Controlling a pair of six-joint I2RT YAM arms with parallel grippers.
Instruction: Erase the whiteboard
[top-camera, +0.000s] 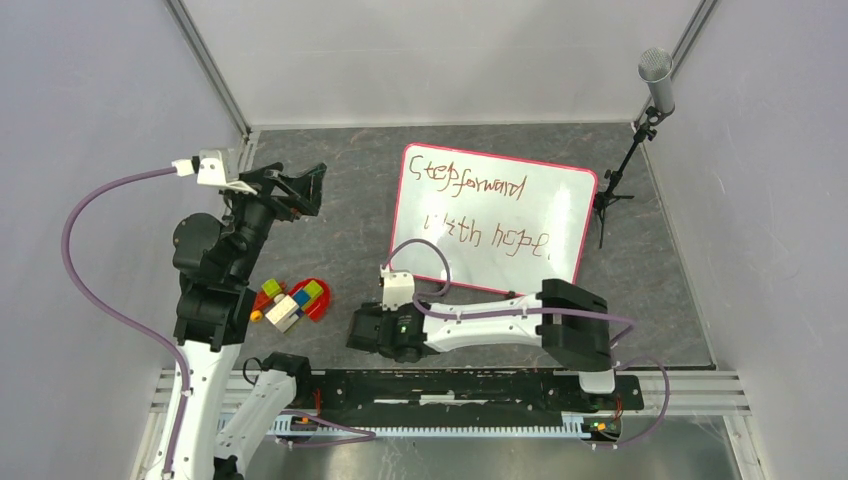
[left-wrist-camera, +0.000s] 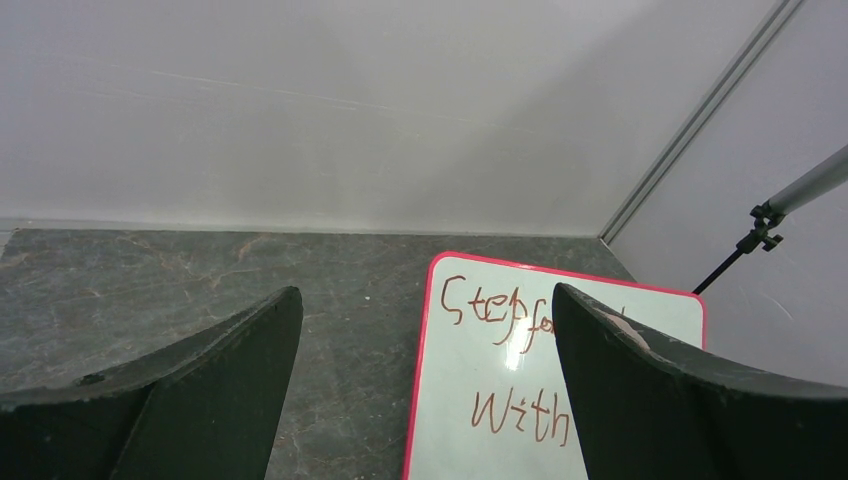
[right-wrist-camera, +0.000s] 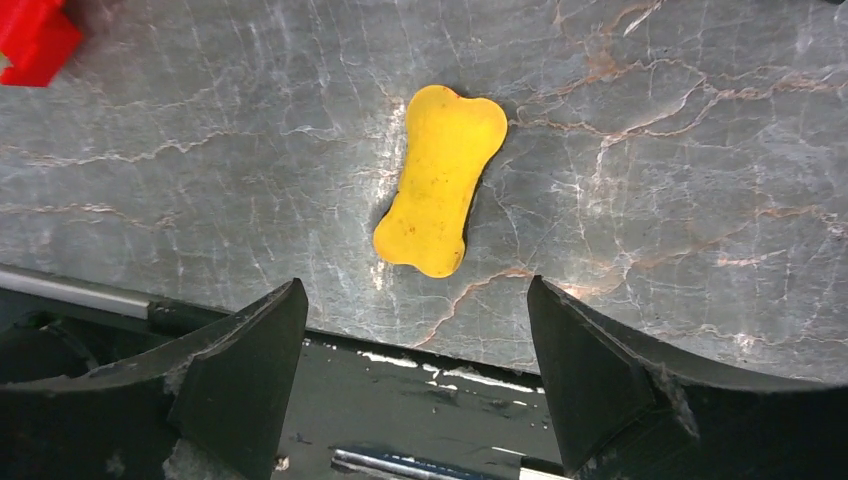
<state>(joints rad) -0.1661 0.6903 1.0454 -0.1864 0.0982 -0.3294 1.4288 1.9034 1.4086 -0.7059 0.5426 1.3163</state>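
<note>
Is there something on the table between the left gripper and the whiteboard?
Nothing visible. Only bare table lies between the open left gripper and the left edge of the whiteboard. The toy blocks lie closer to the near edge, off that line.

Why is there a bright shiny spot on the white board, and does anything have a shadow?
Left wrist view: light bounces off the glossy whiteboard, leaving a bright spot among the writing. Top view: the same board shows no strong glare and the words can be read. Right wrist view: the yellow bone-shaped piece is sharp, with a thin dark shadow along its lower right edge.
</note>
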